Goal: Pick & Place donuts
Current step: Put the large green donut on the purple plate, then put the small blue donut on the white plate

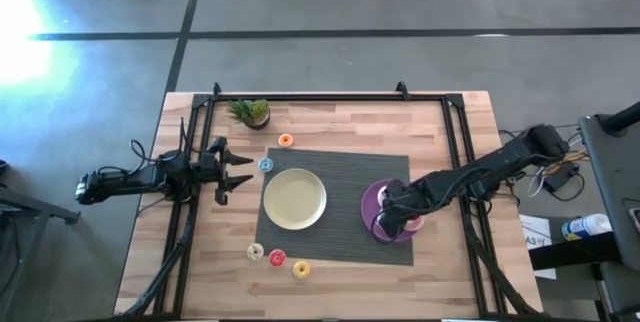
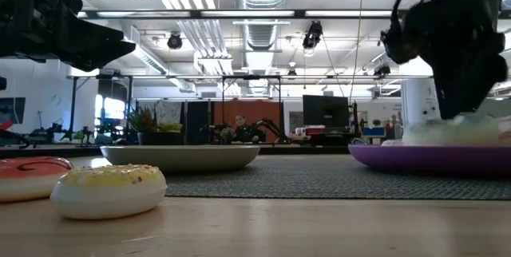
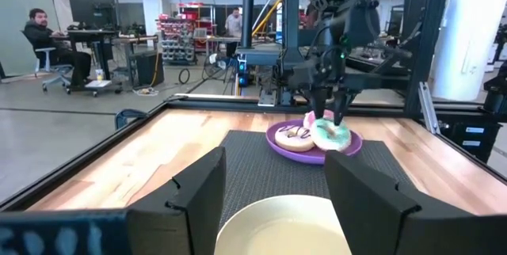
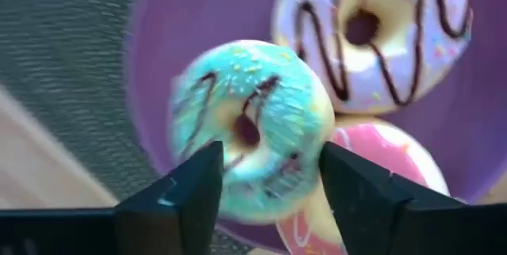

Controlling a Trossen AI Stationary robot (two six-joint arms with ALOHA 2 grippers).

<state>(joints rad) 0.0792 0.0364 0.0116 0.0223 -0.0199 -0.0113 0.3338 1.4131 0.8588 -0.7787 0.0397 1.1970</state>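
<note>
My right gripper (image 4: 269, 180) is open and points down over the purple plate (image 1: 372, 202). The green donut (image 4: 249, 128) lies tilted just beyond its fingertips, leaning on the pink donut (image 4: 380, 168) and the lavender donut (image 4: 372, 33), which rest on the plate. My left gripper (image 1: 240, 170) is open and hovers at the mat's left edge, facing the yellow plate (image 1: 295, 199). The orange (image 1: 285, 140) and blue (image 1: 265, 164) mini donuts lie on the table near it. The cream (image 1: 255, 252), red (image 1: 277, 258) and yellow (image 1: 301, 269) minis lie by the near edge.
A dark woven mat (image 1: 340, 167) carries both plates. A small potted plant (image 1: 250, 112) stands at the far left of the table. A black frame rail (image 1: 330, 97) runs along the far edge and down both sides. A person sits far off in the room (image 3: 40, 29).
</note>
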